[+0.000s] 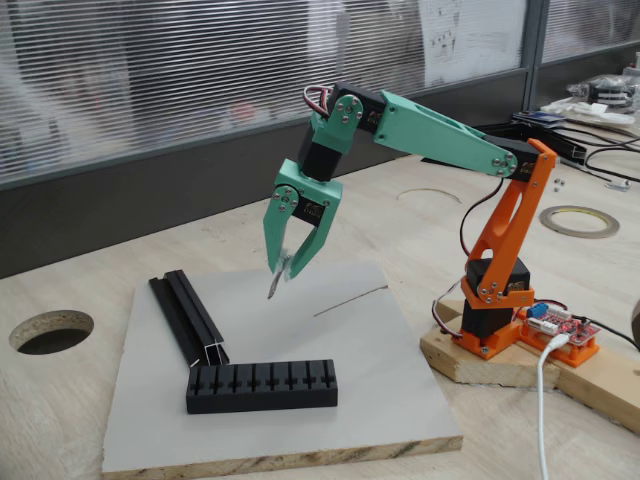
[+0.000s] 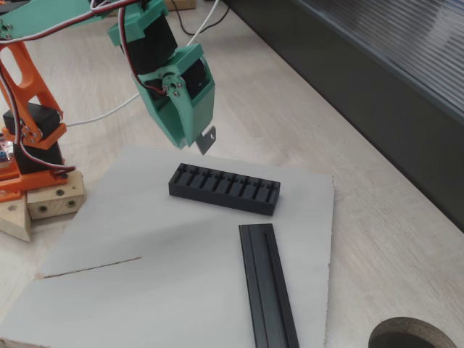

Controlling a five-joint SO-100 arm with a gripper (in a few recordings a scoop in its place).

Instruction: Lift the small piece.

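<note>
Your claw (image 1: pixel 283 262) is pinching the small piece (image 2: pixel 206 140) at its tips, held clear above the grey board (image 1: pixel 380 400) near the slotted block (image 2: pixel 225 188); the claw is still, so hold steadily without loosening.

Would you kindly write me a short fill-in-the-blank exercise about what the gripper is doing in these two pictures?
1. The gripper holds the small piece ____ the grey board.
2. The black slotted block lies ____ on the board.
3. The arm's base is coloured ____.
4. The thin grey wire lies ____ the board.

Missing words: above; flat; orange; on
</note>
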